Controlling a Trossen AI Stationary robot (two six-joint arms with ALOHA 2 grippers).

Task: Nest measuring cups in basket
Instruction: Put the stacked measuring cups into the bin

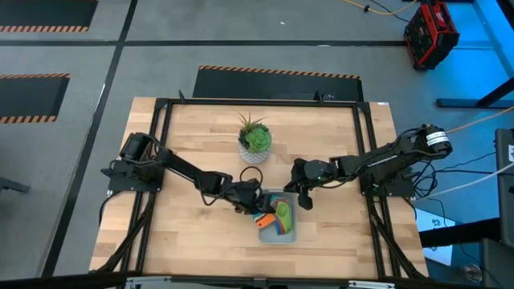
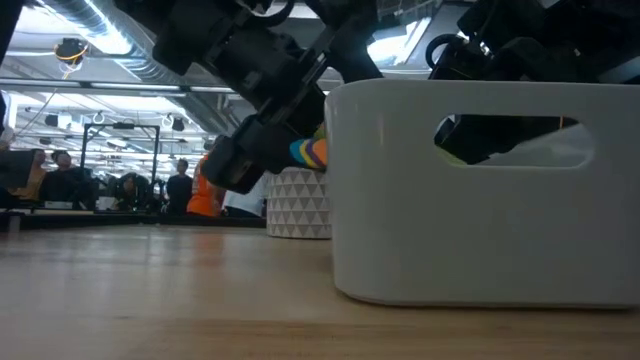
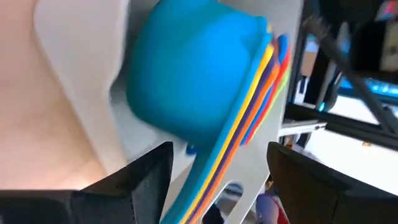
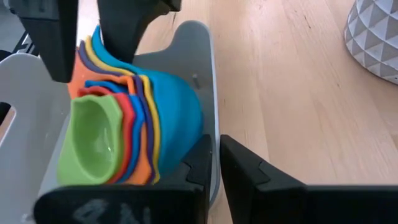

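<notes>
1. The table (image 1: 201, 233) is pale wood, with the basket (image 1: 287, 234) near its front edge, between the two arms; a potted plant (image 1: 255, 138) stands well behind it.
2. The basket is a pale, shallow bin with rounded corners and a handle slot in its wall. The low view shows it sitting flat on the wood.
3. The measuring cups (image 4: 124, 134) sit as one nested stack at the basket's left end, tipped on its side: big blue cup outermost, then yellow, purple, orange-red and blue rims, with green (image 4: 93, 140) innermost.
4. The left gripper (image 3: 217, 168) reaches over the basket's left wall, its fingers spread on either side of the fanned handles (image 3: 249, 118). I cannot tell whether the pads press them.
5. The right gripper (image 4: 214, 162) is at the basket's right rim, clenched shut on the thin wall.
6. The step in hand looks like settling the stack. It is done well by lowering until the blue bowl rests on the basket floor, then opening and lifting straight up, so no handle snags.
</notes>
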